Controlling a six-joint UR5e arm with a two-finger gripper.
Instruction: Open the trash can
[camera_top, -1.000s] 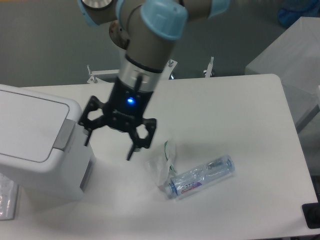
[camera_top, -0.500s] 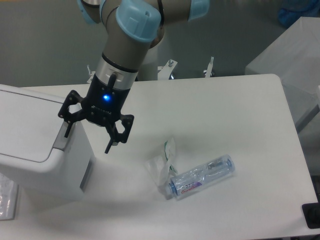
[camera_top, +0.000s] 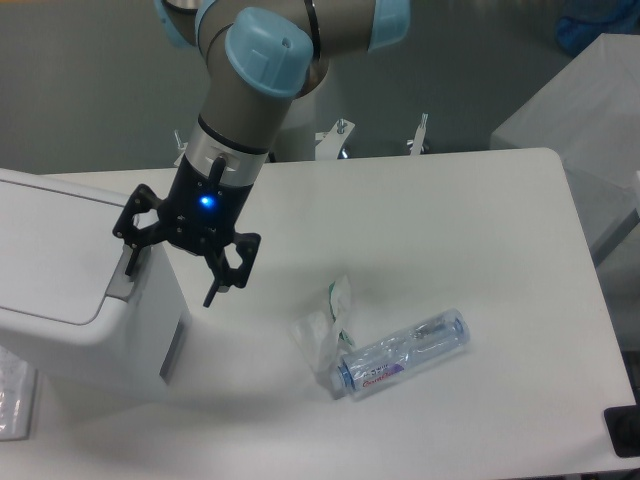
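One gripper (camera_top: 170, 268), jaws spread wide, empty | trash can (camera_top: 60, 290) directly left and below, lid shut | left finger over grey push-tab (camera_top: 122, 276), apparently positioned to press it | bottle (camera_top: 402, 352) well right, uninvolved.

This looks like a robotics lab: a plain white table (camera_top: 460, 210) carries a grey arm with light blue joint caps (camera_top: 262, 50), mounted at its far edge beside metal clamps (camera_top: 420, 135). Staged test props sit on the tabletop, a white trash can (camera_top: 70, 290) and a clear plastic bottle (camera_top: 402, 353), against a bare grey floor (camera_top: 90, 90)
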